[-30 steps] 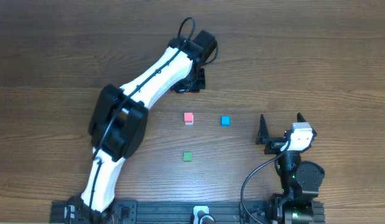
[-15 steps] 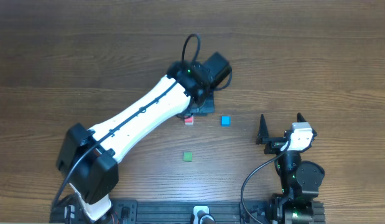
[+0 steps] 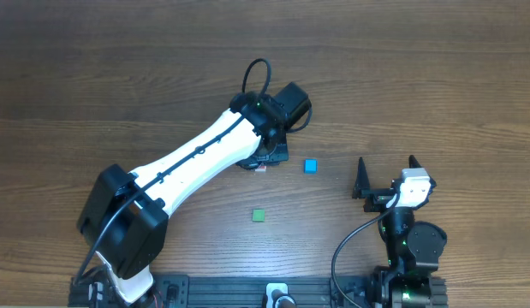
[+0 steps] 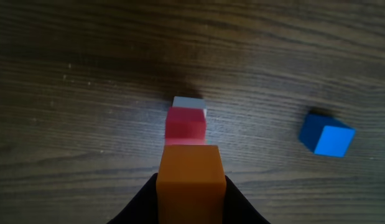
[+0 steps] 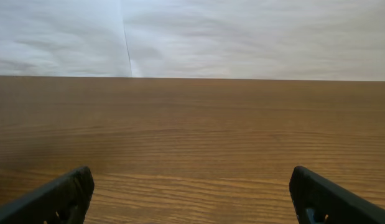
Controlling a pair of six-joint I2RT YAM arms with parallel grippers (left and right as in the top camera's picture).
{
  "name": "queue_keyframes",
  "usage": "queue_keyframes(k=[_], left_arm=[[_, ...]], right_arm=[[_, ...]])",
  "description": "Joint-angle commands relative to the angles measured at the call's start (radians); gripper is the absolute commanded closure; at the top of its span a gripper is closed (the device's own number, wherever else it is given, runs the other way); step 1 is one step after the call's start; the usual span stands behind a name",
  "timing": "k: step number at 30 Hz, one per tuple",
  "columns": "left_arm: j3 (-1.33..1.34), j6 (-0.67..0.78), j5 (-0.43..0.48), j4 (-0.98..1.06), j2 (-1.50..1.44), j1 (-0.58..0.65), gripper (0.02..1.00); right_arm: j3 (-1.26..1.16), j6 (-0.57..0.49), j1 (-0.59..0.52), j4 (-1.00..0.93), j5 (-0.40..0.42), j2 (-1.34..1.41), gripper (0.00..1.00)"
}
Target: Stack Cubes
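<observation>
Where gripper (image 3: 266,157) holds orange cube (image 4: 191,177), red cube (image 3: 260,168) peeks.

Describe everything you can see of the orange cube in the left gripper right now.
The small orange cube looks solid, matte and smooth, perhaps plastic or painted wood, with crisp edges and no marks. It sits squarely between the left gripper's two dark fingers, which press its opposite sides; two of its faces show. It is held above the wooden table, lined up close to the red cube stacked on a pale grey cube. It does not touch the red cube.
</observation>
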Motion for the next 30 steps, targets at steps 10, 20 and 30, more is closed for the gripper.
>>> queue_keyframes(k=[10, 20, 30], left_arm=[[-0.034, -0.014, 0.018, 0.011, 0.035, 0.016, 0.864], [-0.034, -0.014, 0.022, 0.016, 0.067, 0.015, 0.866], [-0.034, -0.014, 0.023, 0.026, 0.071, 0.015, 0.866]], right_arm=[[-0.005, -0.001, 0.002, -0.003, -0.008, -0.011, 0.009], [-0.005, -0.001, 0.002, -0.003, -0.008, -0.011, 0.009], [-0.005, -0.001, 0.002, -0.003, -0.008, -0.011, 0.009]])
